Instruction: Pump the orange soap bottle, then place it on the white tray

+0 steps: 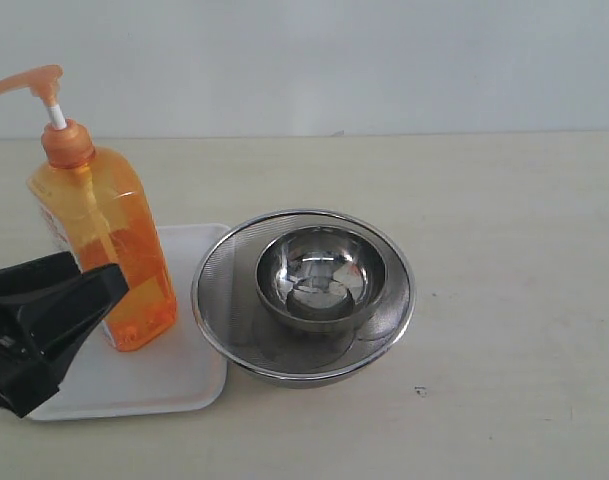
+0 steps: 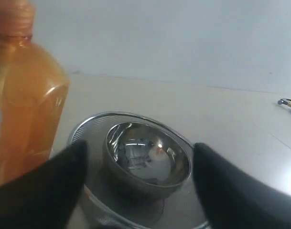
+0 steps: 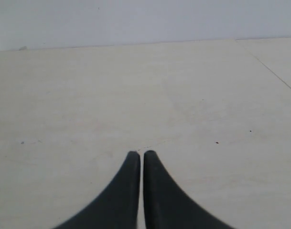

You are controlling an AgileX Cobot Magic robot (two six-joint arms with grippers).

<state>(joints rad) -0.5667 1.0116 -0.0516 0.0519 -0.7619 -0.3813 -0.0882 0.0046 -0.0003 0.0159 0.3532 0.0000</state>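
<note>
One orange soap bottle (image 1: pixel 114 240), one white tray (image 1: pixel 174 385), one strainer (image 1: pixel 222 290), one steel bowl (image 1: pixel 320 276).

Readable text: none in any view.
Orange soap bottle (image 1: pixel 114 250): carries a label (image 1: pixel 56 232) on its left side, white with red marks.
Label print: seen edge-on, too small to read.
Left wrist view: bottle blurred, no lettering legible.

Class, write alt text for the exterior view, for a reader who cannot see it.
An orange soap bottle stands upright on a white tray, with the black left gripper in front of it. Beside the tray, a steel mesh strainer holds a smaller steel bowl on a beige table.
</note>
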